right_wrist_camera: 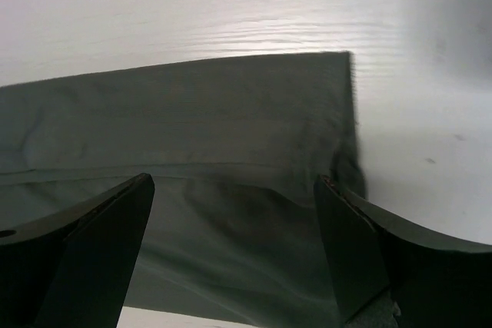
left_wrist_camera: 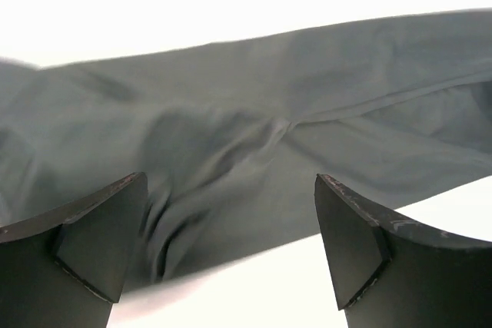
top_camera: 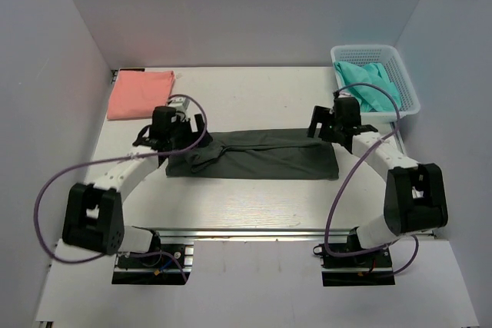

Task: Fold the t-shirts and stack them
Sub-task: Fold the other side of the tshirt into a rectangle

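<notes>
My bench (top_camera: 254, 201) is white, with a faint wood grain. At its far right corner I see a white lattice basket (top_camera: 407, 82), near the right wall (top_camera: 453, 74).

I find open, bare surface (top_camera: 254, 97) at twelve and six o'clock of the charcoal shirt (top_camera: 261, 157). The salmon shirt (top_camera: 140, 94) blocks ten o'clock, the white basket (top_camera: 367, 53) two o'clock.

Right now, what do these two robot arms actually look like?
The left arm and right arm have white curved links with chunky black joint housings. A thin purple cable loops along each. The left end effector and right end effector each carry two matte black wedge-shaped fingers.
</notes>
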`<state>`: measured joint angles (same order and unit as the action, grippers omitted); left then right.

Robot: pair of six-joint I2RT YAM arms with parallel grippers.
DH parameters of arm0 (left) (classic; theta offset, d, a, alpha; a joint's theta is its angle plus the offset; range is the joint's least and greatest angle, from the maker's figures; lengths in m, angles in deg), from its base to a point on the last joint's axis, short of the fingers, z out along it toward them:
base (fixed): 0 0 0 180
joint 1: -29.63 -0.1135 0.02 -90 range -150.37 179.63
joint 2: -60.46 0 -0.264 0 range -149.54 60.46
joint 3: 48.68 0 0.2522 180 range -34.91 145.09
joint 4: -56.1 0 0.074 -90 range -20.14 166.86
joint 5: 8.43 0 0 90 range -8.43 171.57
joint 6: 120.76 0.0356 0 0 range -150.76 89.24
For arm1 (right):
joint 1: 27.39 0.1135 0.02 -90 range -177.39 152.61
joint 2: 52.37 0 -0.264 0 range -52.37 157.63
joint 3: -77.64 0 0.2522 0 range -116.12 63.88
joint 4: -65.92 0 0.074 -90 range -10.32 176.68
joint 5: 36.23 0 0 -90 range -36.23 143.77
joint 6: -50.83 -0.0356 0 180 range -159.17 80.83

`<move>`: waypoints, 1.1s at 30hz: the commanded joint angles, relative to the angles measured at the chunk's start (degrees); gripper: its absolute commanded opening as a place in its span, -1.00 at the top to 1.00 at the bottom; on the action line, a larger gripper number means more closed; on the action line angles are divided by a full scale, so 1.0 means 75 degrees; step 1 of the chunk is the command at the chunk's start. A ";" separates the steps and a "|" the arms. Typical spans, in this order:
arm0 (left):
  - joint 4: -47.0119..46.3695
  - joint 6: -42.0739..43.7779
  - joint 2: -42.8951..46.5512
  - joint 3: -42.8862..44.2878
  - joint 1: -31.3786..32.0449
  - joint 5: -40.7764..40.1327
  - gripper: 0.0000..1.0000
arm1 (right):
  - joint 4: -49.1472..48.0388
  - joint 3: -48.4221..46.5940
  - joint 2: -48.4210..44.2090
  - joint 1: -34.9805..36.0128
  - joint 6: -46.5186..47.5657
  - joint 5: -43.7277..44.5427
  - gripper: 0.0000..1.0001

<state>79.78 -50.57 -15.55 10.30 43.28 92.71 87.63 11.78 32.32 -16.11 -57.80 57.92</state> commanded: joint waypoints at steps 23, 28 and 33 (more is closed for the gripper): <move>0.0846 0.1435 -0.2300 0.0888 0.1403 0.2359 -0.99 | 0.0804 0.0183 0.0873 0.0265 0.0188 -0.1818 -0.81; 0.0577 0.1318 -0.2393 0.0628 0.1707 0.2429 -0.99 | 0.0640 0.0302 0.0837 0.0241 0.0106 -0.1584 -0.81; 0.0670 0.1165 -0.2171 0.0710 0.1778 0.2020 -0.99 | 0.0628 0.0138 0.0533 0.0241 0.0199 -0.1502 -0.81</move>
<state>83.40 -41.19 -34.91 16.13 56.15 108.75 92.11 13.90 39.16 -14.16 -56.19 45.98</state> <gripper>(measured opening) 0.992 0.902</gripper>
